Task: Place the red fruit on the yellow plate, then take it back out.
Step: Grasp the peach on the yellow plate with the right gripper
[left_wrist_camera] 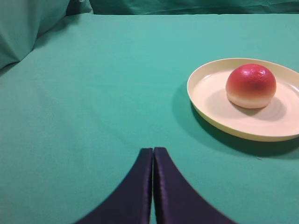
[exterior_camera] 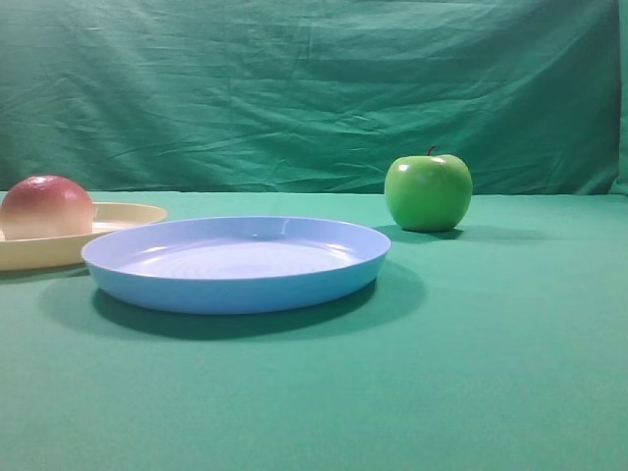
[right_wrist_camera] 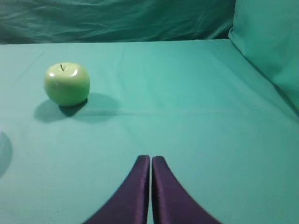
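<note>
A: Currently, where is the red fruit [left_wrist_camera: 251,86]?
B: On the yellow plate [left_wrist_camera: 212,110]. Left end effector [left_wrist_camera: 153,151] and right end effector [right_wrist_camera: 150,159]: both closed, holding nothing, away from the fruit.

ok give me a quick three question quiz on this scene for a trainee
1. True or false: the red fruit sits on the yellow plate.
2. Which lies nearest the green apple? A) blue plate B) yellow plate C) red fruit
3. Fill in: the left gripper fingers are ____.

Key: 1 true. 2 A. 3 shut, holding nothing.
</note>
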You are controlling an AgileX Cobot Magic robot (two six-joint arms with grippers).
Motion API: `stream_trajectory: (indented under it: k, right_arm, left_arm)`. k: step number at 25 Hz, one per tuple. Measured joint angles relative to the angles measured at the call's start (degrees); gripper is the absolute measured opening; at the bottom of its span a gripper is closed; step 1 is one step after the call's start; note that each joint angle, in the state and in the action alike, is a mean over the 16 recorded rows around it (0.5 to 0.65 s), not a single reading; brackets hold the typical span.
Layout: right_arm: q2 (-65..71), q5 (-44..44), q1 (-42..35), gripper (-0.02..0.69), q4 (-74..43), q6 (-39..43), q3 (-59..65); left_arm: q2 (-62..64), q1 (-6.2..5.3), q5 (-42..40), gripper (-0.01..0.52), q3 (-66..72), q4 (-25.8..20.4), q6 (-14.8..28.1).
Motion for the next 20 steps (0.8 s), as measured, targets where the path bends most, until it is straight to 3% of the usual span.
stream_trajectory:
  k: [9,20]
  right_arm:
    - [17.2,0.2,3.0,0.0,3.8,-2.4,-13.6]
    - [43.8,0.0,16.6,0.0,6.7,-6.4,-28.7]
  left_arm:
    - [0.0,0.0,0.0,0.0,0.0,0.0,0.0]
    - [0.0,0.0,0.0,0.0,0.0,0.0,0.0]
